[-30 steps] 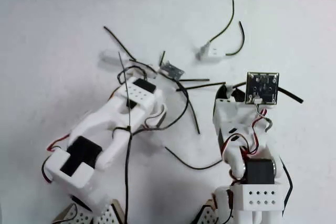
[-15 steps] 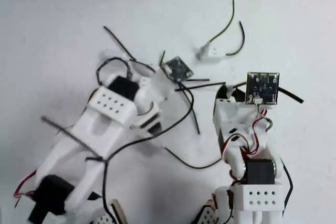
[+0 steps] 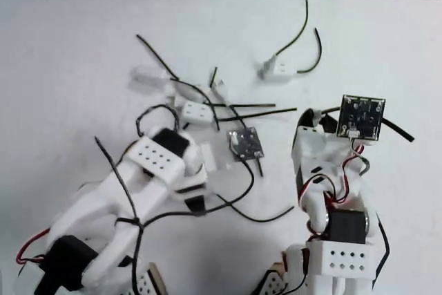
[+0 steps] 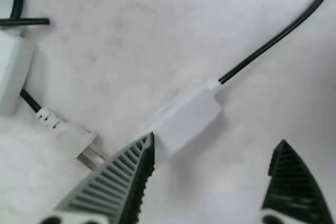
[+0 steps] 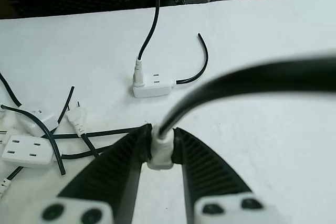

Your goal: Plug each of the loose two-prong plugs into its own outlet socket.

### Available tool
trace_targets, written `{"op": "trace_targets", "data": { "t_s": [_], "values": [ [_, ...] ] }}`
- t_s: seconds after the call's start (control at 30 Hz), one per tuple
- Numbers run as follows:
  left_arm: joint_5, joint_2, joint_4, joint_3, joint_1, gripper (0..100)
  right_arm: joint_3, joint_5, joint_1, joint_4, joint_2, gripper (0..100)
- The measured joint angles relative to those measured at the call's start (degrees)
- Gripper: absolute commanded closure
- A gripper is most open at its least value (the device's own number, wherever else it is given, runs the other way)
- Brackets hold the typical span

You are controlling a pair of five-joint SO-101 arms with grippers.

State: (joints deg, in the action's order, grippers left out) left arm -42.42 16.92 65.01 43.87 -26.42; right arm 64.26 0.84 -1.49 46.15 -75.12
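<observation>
Holding a white plug (image 5: 160, 151) clenched, right of the worktop (image 3: 69, 46) middle, the right fingers (image 5: 121, 171) hover. The left fingers (image 4: 126, 177), spread, straddle a white connector (image 4: 185, 118); I think they should centre on it before closing.

No text, label, number or sign readable anywhere. White socket block (image 5: 154, 85) and plug (image 5: 77, 120): plain faces, no markings made out. Circuit board (image 3: 361, 117) at right arm's wrist shows tiny pale specks, possibly print, too small to read.
</observation>
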Motion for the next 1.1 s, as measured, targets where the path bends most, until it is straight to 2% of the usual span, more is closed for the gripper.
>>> {"op": "trace_targets", "data": {
  "t_s": [0.1,0.2,0.57,0.7,0.87,1.03,1.1],
  "values": [
    [0.0,0.1,-2.6,1.4,-0.9,66,0.0,0.0,0.0,0.0,0.0,98.0],
    [0.0,0.2,-4.1,2.6,-1.0,70,0.0,0.0,0.0,0.0,0.0,98.0],
    [0.0,0.8,-4.9,3.5,-1.5,78,0.0,0.0,0.0,0.0,0.0,98.0],
    [0.0,2.0,-4.0,5.4,-5.0,78,0.0,0.0,0.0,0.0,0.0,98.0],
    [0.0,3.3,0.9,5.6,-8.8,78,0.0,0.0,0.0,0.0,0.0,98.0],
    [0.0,2.7,3.0,4.7,-9.3,69,0.0,0.0,-0.8,0.0,0.0,98.0],
    [0.0,2.7,3.2,4.1,-9.2,68,0.0,0.0,-0.6,0.0,0.0,98.0]
  ]
}}
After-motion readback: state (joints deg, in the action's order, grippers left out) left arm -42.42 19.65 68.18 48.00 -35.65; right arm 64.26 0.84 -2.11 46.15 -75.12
